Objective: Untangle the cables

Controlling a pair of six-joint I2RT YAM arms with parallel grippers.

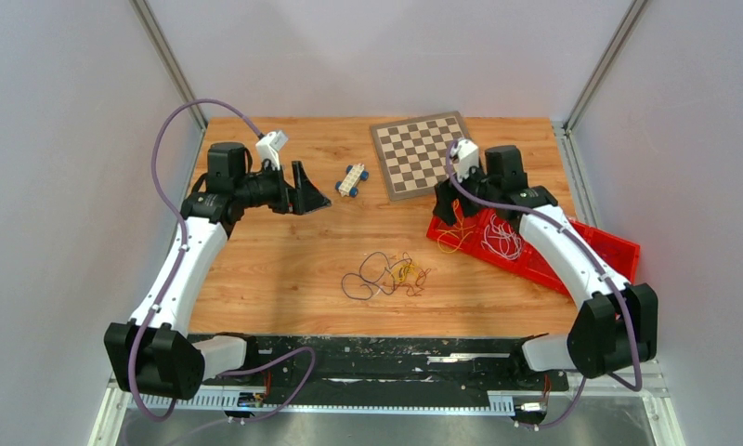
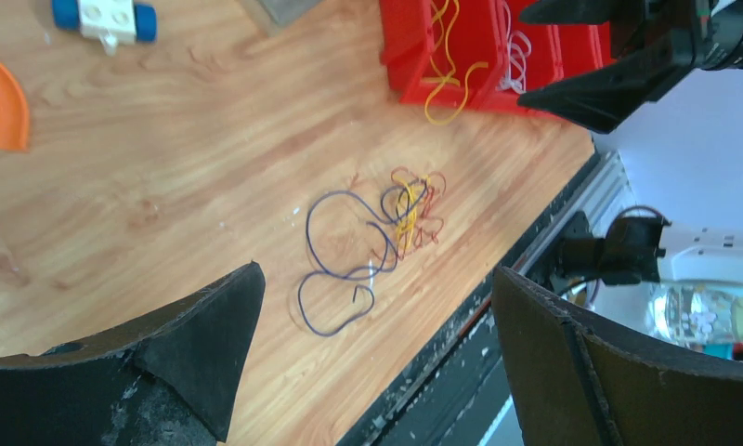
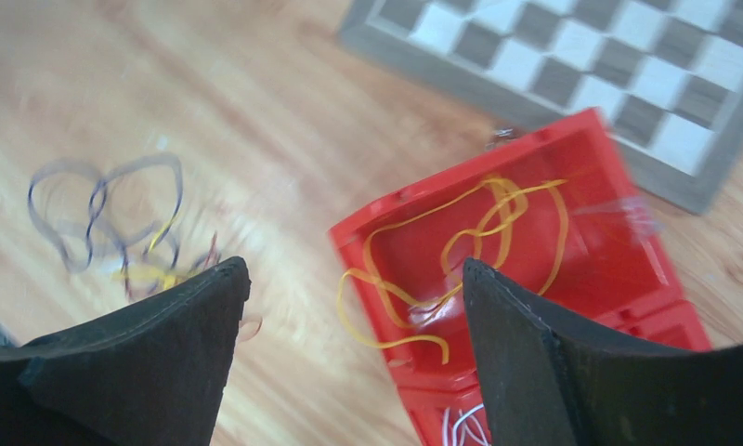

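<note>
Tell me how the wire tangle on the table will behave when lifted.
Probably floppy: the wire tangle lies in loose curls flat on the table. Likely very light, being hair-thin. Interlaced strands may come up together, dangling.

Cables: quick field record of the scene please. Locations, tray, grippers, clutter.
tangle: dark, yellow and red cables knotted together on the table, front middle
tray: red, right side
yellow cable: in the tray's end compartment, one loop over the rim
white cable: in the next compartment
left gripper: open, empty, back left, away from the tangle
right gripper: open, empty, over the tray's yellow-cable end
clutter: chessboard, toy car, both at the back
status: tangle not yet separated
</note>
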